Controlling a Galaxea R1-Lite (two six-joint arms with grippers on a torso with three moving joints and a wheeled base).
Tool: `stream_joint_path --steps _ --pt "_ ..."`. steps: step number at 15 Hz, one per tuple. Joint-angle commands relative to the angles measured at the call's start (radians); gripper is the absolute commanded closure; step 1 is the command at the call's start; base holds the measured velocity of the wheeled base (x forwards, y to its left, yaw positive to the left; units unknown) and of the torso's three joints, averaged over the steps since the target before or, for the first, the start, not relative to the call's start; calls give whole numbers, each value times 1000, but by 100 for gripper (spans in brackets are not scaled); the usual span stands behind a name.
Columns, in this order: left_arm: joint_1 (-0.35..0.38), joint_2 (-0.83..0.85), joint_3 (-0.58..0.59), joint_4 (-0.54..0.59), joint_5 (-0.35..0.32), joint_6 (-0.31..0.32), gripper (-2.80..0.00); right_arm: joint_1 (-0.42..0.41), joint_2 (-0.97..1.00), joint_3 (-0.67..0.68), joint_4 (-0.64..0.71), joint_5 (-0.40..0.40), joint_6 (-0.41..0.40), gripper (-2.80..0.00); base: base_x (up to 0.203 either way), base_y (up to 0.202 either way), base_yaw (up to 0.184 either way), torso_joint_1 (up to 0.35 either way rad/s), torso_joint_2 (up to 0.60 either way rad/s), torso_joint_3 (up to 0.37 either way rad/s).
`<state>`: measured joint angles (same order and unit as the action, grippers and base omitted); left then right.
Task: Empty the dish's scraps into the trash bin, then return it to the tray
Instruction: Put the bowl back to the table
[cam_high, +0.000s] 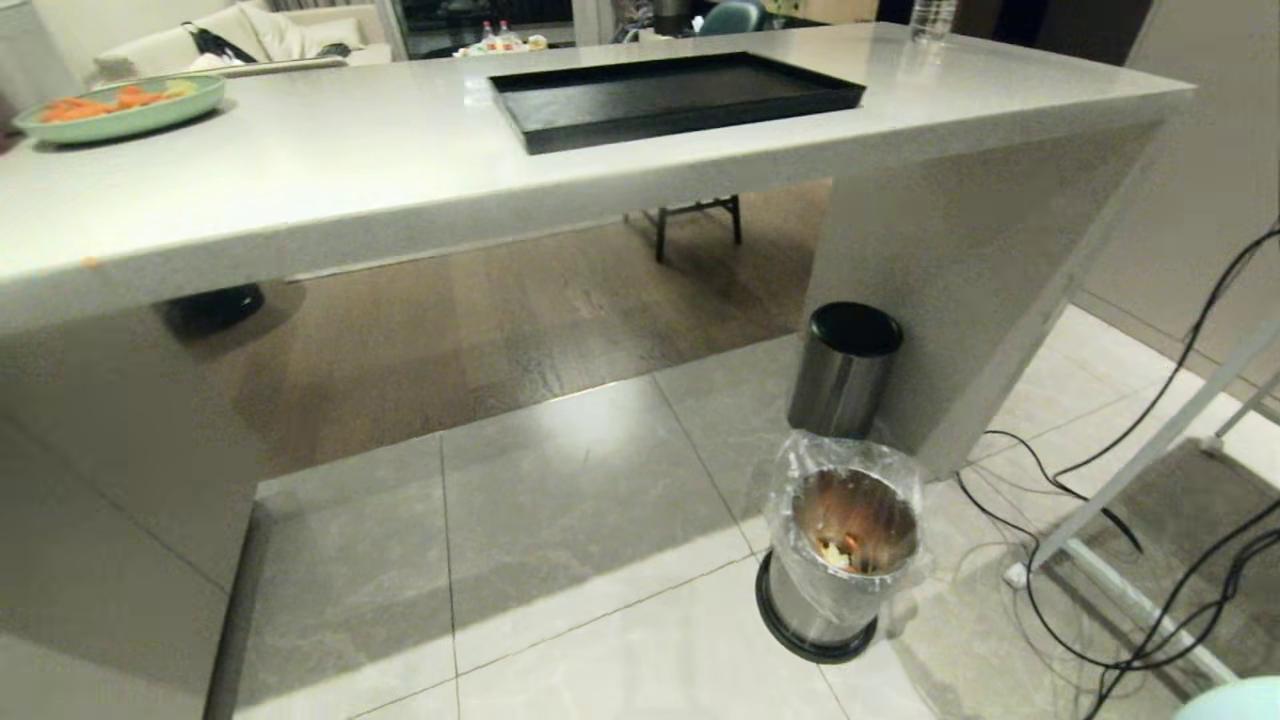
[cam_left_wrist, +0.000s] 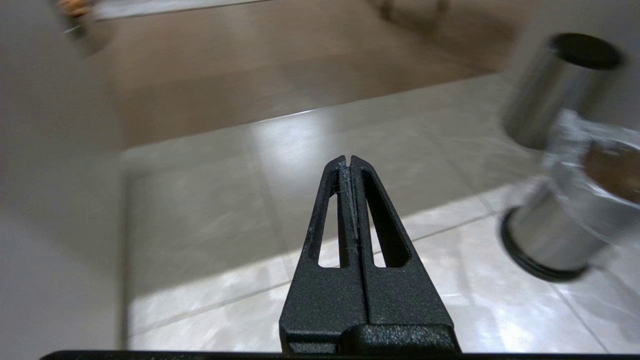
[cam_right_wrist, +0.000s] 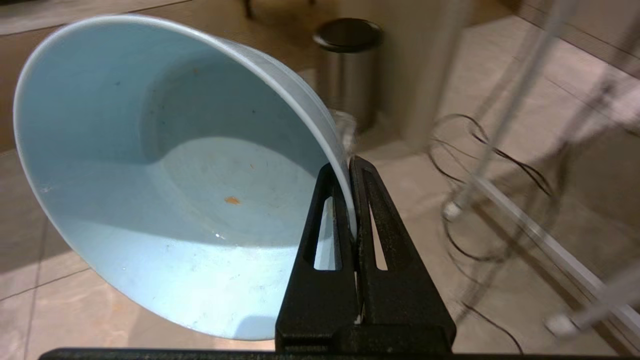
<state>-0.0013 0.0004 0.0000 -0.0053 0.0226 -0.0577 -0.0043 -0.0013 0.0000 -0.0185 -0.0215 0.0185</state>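
The pale desk (cam_high: 400, 170) stands over a grey tile floor (cam_high: 600, 560). On the desk, at 12 o'clock, lies the black tray (cam_high: 670, 100). At 5 o'clock on the floor stands the trash bin (cam_high: 835, 560), scraps (cam_high: 845, 548) inside. The right tool (cam_right_wrist: 352, 165) pinches the rim of the light-blue dish (cam_right_wrist: 165, 200), which is nearly empty and mostly cut off in the head view. The left tool (cam_left_wrist: 348, 160) is pressed together.

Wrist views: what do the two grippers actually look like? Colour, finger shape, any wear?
Both match: matte black, grainy-textured plastic. The left gripper has two long fingers tapering to a narrow tip, each with an elongated slot cut through it, rising from a wider black base block. The right gripper has the same build. Pale scuffing and fine fuzz mark the left's inner edges. No cables or markings show on either.
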Motion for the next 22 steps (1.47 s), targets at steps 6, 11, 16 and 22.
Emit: stream_joint_path --steps 6,11,16,22 --pt "1 1 0 -1 0 -1 0 1 1 0 -1 2 0 0 -1 -8 176 3 2 1" --pt "1 1 0 -1 0 -1 0 1 1 0 -1 2 0 0 -1 -5 69 1 0 1" --pt "1 1 0 -1 0 -1 0 1 1 0 -1 2 0 0 0 0 0 0 0 0" --pt "1 1 0 -1 0 -1 0 1 1 0 -1 2 0 0 0 0 0 0 0 0"
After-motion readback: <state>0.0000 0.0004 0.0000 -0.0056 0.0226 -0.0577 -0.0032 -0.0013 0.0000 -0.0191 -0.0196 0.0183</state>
